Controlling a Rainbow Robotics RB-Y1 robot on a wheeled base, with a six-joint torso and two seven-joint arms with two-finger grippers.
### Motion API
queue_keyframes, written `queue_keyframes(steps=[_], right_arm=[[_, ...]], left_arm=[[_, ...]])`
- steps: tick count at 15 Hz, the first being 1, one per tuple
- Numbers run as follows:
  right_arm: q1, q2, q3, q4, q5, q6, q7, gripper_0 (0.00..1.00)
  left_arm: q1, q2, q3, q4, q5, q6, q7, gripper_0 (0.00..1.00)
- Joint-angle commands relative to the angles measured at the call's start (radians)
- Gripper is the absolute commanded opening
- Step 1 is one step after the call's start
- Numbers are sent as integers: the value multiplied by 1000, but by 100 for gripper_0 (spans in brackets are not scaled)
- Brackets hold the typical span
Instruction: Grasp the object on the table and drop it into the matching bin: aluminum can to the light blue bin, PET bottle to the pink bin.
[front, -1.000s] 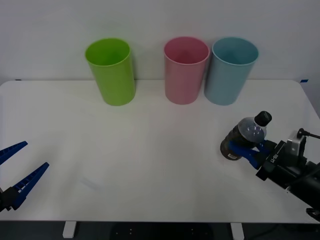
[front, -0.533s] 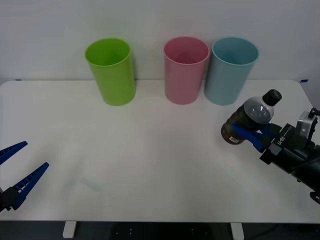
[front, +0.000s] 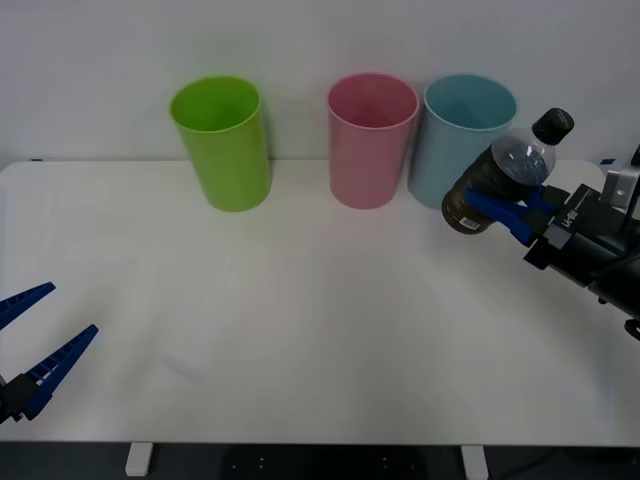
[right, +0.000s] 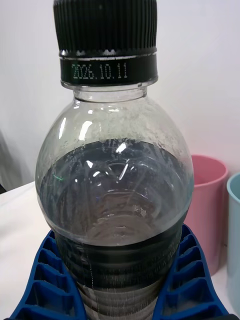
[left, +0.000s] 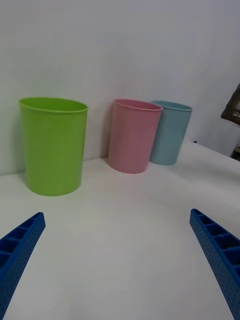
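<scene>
My right gripper (front: 505, 208) is shut on the PET bottle (front: 500, 180), a small dark-tinted bottle with a black cap, held tilted in the air at the table's far right, in front of the light blue bin (front: 462, 140). The wrist view shows the bottle (right: 115, 200) between my blue fingers (right: 50, 285). The pink bin (front: 371, 138) stands just left of the blue one, at the back of the white table (front: 300, 320). My left gripper (front: 35, 340) rests open at the near left edge.
A lime green bin (front: 222, 140) stands at the back left, apart from the pink one. In the left wrist view the green bin (left: 52, 145), pink bin (left: 134, 135) and blue bin (left: 170, 131) line up against the white wall.
My right gripper has lifted the bottle off the table and carried it up and back toward the light blue bin. The left arm has not moved.
</scene>
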Motion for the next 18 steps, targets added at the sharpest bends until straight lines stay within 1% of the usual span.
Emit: queue_keyframes(steps=[1,2,3,7,9,13,15,18], right_arm=[[-66,-52,54,0,5,46,-11,0],[-94,-67,73,2,6,70,-17,0],[-121,-71,81,20,6,70,-20,0],[-287,-98,150,168,8,69,-20,0],[-370,-101,170,246,23,69,-20,0],[-511,-69,180,396,94,69,-21,0],[-578,-38,180,471,129,70,-17,0],[-690,28,180,611,200,112,-1,0]], left_arm=[[0,0,0,0,0,0,0,100],[0,0,0,0,0,0,0,100],[0,0,0,0,0,0,0,100],[0,0,0,0,0,0,0,100],[0,0,0,0,0,0,0,100],[0,0,0,0,0,0,0,100],[0,0,0,0,0,0,0,100],[0,0,0,0,0,0,0,100]])
